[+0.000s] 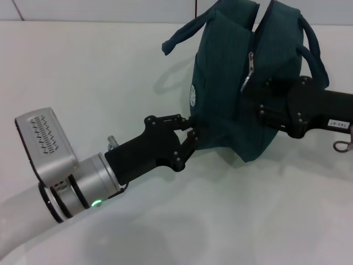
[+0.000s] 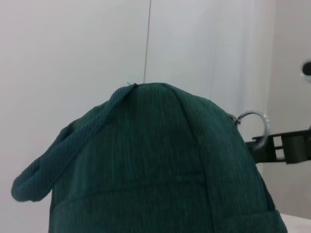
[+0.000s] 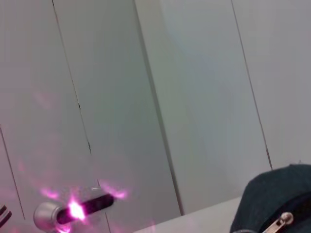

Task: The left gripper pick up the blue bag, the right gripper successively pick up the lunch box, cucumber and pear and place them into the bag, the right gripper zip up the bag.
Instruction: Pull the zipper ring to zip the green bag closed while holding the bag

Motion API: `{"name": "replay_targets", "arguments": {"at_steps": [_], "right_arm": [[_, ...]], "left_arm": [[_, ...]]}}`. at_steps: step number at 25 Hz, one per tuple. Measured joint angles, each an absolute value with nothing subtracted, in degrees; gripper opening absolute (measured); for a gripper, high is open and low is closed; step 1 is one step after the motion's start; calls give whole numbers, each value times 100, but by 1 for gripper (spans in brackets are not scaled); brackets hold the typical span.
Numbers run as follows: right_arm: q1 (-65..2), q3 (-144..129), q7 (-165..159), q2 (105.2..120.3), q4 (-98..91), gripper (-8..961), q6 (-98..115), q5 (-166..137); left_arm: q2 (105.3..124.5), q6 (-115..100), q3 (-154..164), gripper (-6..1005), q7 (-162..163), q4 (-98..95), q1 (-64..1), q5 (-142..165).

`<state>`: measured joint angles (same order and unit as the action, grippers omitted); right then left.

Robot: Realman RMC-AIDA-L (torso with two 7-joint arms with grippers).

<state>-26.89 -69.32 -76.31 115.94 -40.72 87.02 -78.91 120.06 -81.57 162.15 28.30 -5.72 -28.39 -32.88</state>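
The dark teal-blue fabric bag (image 1: 226, 99) with two loop handles sits in the upper right of centre in the head view, its lower edge on the white worktop (image 1: 231, 221). One handle flops out toward the upper left of the frame, the other arches over at the upper right. A small white round logo (image 1: 193, 95) shows on the bag's left face, and the zipper line runs down from the top of the bag to a silver pull (image 1: 249, 70) hanging near the bag's middle.

The left pincer (image 1: 193, 138), black with linkage bars on a silver cylindrical wrist lit by a green ring, reaches in from the lower left of the frame; its fingertips are clamped on the fabric at the bag's lower left edge. The left wrist view is filled across its lower half by the teal fabric and one ribbed handle, with a silver ring pull (image 2: 252, 121) at the right.

The right pincer (image 1: 256, 102), all black with bolts and open bars, comes in from the right edge of the head view and lies against the bag's front just under the zipper pull; whether its fingers hold anything cannot be told. The right wrist view shows only a corner of the bag with a zipper slider (image 3: 279, 221) at the lower right, against pale wall panels
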Motion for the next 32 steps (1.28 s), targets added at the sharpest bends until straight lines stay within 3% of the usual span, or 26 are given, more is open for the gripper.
{"name": "replay_targets", "arguments": {"at_steps": [25,32], "right_arm": [[-2849,-7054,-7534,11576,-3787,241,8597,-7569],[-2871,-7058,-7148,11609,-3712,126,8584,-7258]], "left_arm": [[12006,-8076,16215,106,2794,-574,-2864,-3314],[12013,-8077,16216,103,2641,-581,-2825,-3288]]}}
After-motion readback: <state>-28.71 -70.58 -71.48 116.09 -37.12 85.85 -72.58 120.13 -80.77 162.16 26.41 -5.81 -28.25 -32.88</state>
